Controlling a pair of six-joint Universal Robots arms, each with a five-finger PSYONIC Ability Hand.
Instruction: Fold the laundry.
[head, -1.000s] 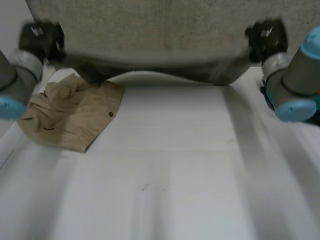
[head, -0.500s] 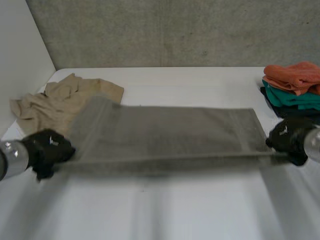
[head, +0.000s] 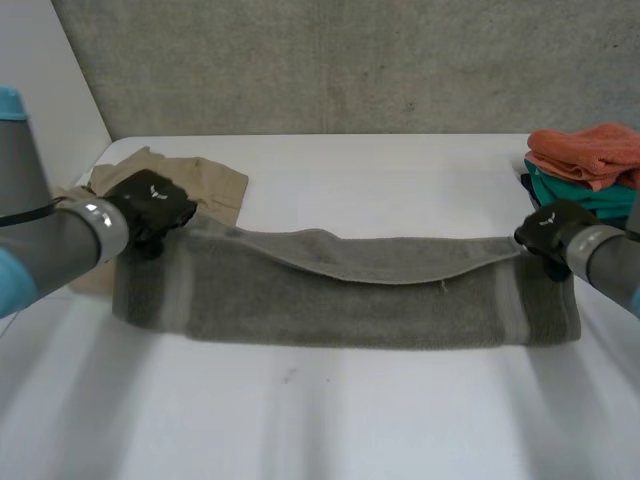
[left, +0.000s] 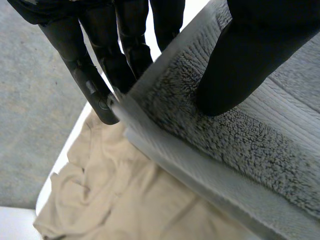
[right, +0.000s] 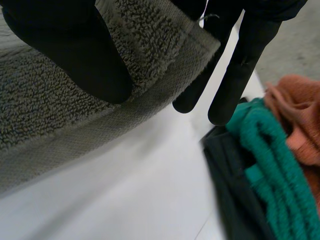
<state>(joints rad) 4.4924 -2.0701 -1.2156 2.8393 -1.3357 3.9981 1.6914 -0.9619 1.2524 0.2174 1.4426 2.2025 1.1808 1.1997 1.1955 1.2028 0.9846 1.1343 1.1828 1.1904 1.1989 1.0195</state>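
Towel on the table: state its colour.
Olive-grey towel, clearest in the head view.

— We see a grey towel with a paler band near each end, on a white tabletop.
— We also note a plain beige garment by the towel's end at the black left hand, orange cloth over teal cloth by its other end.

Left hand low, out wide, thumb pinched against straight fingers; right hand mirrored, same pinch
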